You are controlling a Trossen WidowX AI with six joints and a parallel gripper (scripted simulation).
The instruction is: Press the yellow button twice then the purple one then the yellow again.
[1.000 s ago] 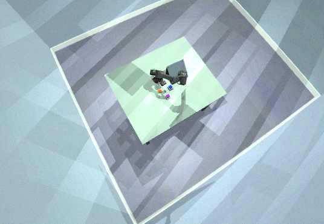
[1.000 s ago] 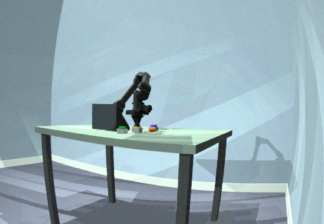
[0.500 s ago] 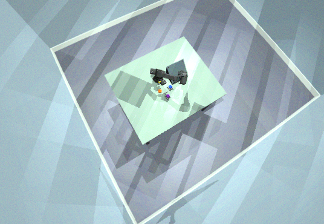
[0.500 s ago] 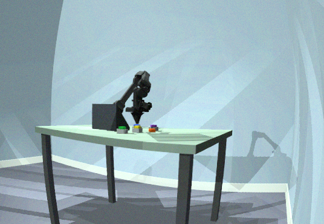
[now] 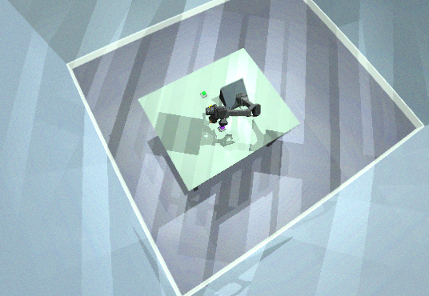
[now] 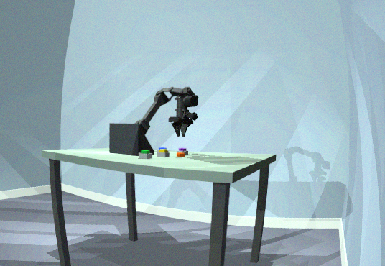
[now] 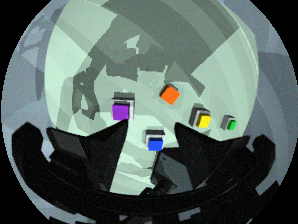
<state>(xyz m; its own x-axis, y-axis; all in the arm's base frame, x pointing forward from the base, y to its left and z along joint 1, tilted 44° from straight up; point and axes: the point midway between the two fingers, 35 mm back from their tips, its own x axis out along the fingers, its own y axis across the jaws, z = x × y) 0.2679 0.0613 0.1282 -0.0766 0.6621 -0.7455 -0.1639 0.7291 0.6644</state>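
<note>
Hovering well above the table, our gripper hangs partly open and holds nothing, while below it we see the yellow button beside the green button, the purple button apart at the row's other end, untouched.

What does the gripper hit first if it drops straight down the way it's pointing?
The gripper points straight down, open, holding nothing, well above the table. In the wrist view the blue button sits between the fingers, but it would probably come down near the gap between the purple button and the orange block. Depth is uncertain.
</note>
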